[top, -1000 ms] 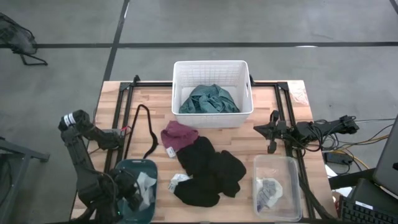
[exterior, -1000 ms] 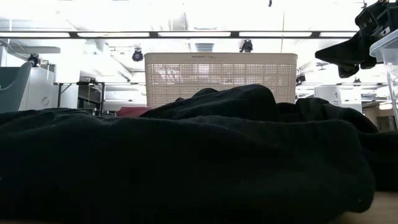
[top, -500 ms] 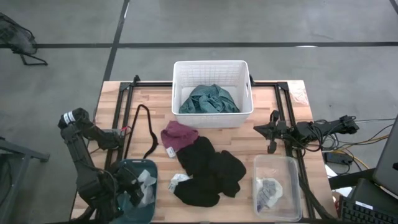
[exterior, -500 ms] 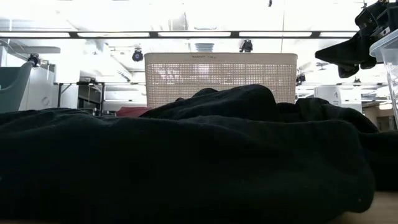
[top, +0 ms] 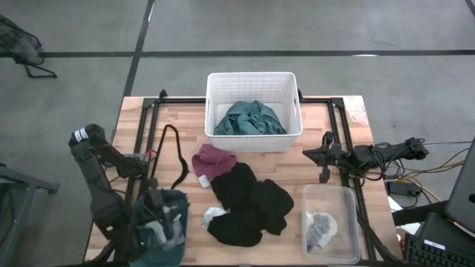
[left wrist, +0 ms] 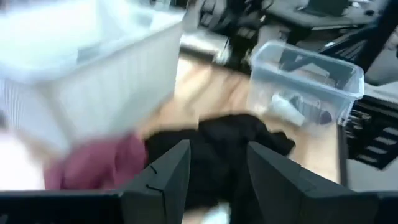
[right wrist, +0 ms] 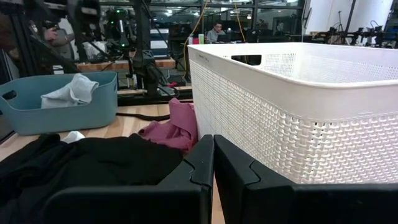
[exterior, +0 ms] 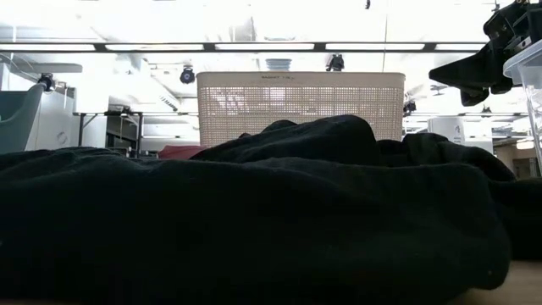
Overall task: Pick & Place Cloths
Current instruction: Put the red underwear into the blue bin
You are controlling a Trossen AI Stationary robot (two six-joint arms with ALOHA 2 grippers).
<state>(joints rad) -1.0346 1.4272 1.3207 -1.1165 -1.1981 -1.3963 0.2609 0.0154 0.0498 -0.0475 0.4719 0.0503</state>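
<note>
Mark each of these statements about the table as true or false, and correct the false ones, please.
1. The large teal fabric garment lies inside the white slatted plastic basket. True.
2. The maroon-pink cloth lies inside the teal plastic tub. False: it lies on the wooden table, in front of the basket.
3. The left hand has its fingers apart and holds nothing. True.
4. The right hand is open. False: its fingers are shut together.
5. The clear plastic container is empty. False: a small grey-and-white piece lies in it.
6. The large black garment lies on the table. True.
</note>
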